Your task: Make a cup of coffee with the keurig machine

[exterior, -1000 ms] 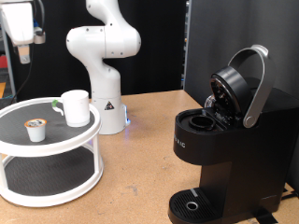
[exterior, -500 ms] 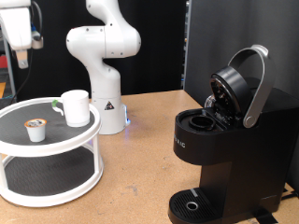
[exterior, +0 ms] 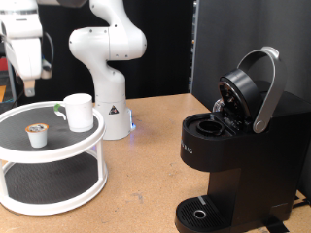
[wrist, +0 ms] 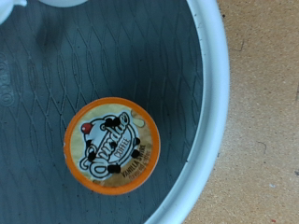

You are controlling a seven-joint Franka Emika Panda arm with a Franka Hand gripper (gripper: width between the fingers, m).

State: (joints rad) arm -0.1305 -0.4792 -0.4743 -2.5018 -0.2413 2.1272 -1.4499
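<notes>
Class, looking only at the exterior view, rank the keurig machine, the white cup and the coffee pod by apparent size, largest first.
1. keurig machine, though it also sits nearer the camera
2. cup
3. coffee pod

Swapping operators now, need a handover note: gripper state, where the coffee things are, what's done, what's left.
Gripper: hanging above the white two-tier tray, holding nothing visible; open or shut unclear.
Coffee pod: on the tray's top tier; the wrist view looks straight down on it.
Cup: on the same tier, beside the pod.
Keurig machine: lid up, pod chamber appears empty.
Done: lid open.
Left: pod not loaded, cup not at the machine's drip tray.
</notes>
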